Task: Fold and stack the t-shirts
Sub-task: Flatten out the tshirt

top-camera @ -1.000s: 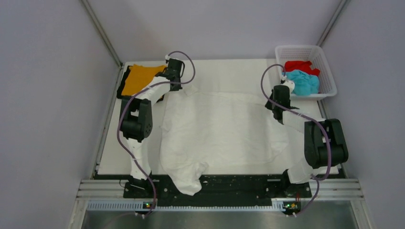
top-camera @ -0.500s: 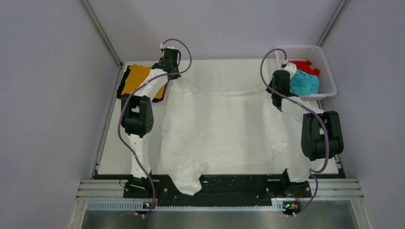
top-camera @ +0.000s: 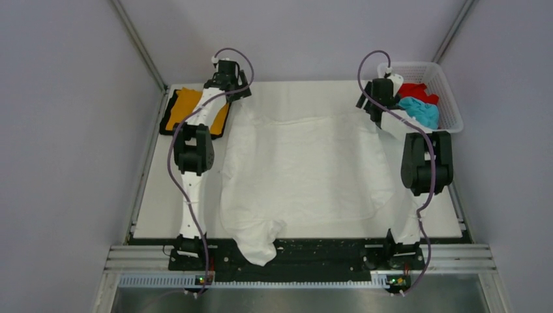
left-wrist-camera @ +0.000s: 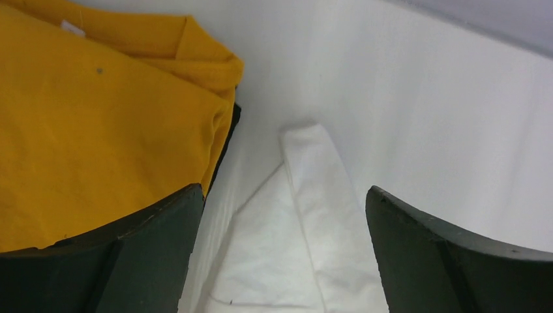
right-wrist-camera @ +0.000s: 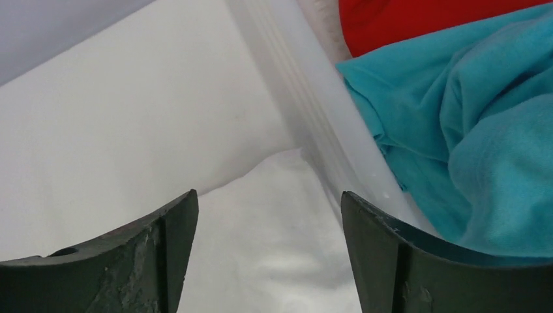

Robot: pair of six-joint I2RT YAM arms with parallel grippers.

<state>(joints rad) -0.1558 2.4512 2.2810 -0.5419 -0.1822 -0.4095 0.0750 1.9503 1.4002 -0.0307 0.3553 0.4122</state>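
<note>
Top external view: the white desk [top-camera: 163, 195] fills the middle of the scene. Most of it is covered by the white t-shirt [top-camera: 306, 169], which lies spread out flat. One bunched part of the shirt hangs over the near edge, left of centre.

Both arms reach to the far side of the desk, the left arm [top-camera: 192, 150] at the far left corner of the shirt and the right arm [top-camera: 424, 160] at its far right corner.

The white lattice basket [top-camera: 454, 114] sits at the far right corner of the desk. It holds the teal t-shirt [top-camera: 422, 112], crumpled, with the red t-shirt [top-camera: 417, 91] on its far side.

At the far left the orange t-shirt [top-camera: 186, 104] lies folded on top of the black t-shirt [top-camera: 167, 116], of which only an edge shows.

On the left wrist view, the left hand [left-wrist-camera: 283, 190] has its fingers wide apart above a folded corner of the white shirt, just beside the orange one.

On the right wrist view, the right hand [right-wrist-camera: 269, 195] is likewise spread apart over the white cloth, right against the basket wall. Neither hand touches the cloth.
</note>
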